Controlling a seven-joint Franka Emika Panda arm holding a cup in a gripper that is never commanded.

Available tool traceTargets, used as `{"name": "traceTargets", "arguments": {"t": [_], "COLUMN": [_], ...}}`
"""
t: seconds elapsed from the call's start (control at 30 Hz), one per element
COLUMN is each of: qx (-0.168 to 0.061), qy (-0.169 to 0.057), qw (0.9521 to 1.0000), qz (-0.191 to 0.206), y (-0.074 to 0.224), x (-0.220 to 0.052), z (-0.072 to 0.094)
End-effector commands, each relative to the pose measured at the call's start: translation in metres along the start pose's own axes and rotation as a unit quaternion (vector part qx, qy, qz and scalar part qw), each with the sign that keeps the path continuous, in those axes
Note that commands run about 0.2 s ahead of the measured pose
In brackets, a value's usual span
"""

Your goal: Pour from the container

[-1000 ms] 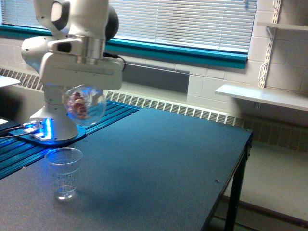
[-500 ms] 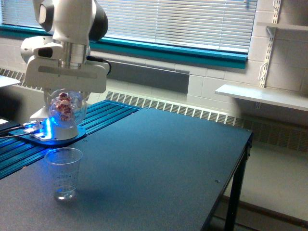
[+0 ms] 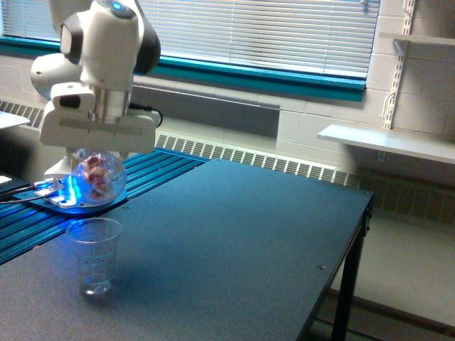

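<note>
The container [image 3: 97, 178], a rounded clear plastic cup with reddish pieces inside, hangs in my gripper [image 3: 97, 158], which is shut on it. It is held in the air directly above the smaller clear tapered cup [image 3: 94, 255]. That cup stands upright on the dark table [image 3: 234, 241] near the exterior view's left, with a small gap between its rim and the container. My fingertips are hidden behind the white gripper body.
The arm's base [image 3: 75, 195] glows blue on a ribbed blue rail [image 3: 153, 167] at the table's left. The table's edge [image 3: 355, 234] drops off at the exterior view's right. A white wall shelf [image 3: 387, 142] and a radiator lie beyond.
The gripper with the container has moved left, from beside the small cup's line to a spot right over it, closer to its rim.
</note>
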State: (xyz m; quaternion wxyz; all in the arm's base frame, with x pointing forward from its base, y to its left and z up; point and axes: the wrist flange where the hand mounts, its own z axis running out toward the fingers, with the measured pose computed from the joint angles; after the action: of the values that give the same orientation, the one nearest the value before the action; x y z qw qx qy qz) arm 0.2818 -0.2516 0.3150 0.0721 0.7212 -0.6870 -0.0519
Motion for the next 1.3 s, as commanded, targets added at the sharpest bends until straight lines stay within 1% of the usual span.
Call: {"name": "traceTargets", "arguments": {"t": [0.03,0.2,0.3,0.6,0.77,0.9,1.07,1.3], "qx": [-0.026,-0.035,-0.036,-0.028,-0.025,-0.027,-0.031,-0.037], "qy": [-0.012,-0.022,-0.023,-0.018,-0.018,-0.024,-0.037,-0.064], "qw": [0.9996,0.9991,0.9991,0.9995,0.9995,0.9994,0.9988,0.9972], "qz": [-0.001,0.004,0.006,0.002,0.003,0.001,0.002,0.009], "y": [0.003,0.006,0.006,-0.003,-0.006,-0.006,-0.005,-0.003], "x": [-0.010,-0.014,-0.015,-0.014,-0.012,-0.013,-0.016,-0.018], "z": [0.021,0.033,0.034,0.026,0.023,0.023,0.024,0.025]}}
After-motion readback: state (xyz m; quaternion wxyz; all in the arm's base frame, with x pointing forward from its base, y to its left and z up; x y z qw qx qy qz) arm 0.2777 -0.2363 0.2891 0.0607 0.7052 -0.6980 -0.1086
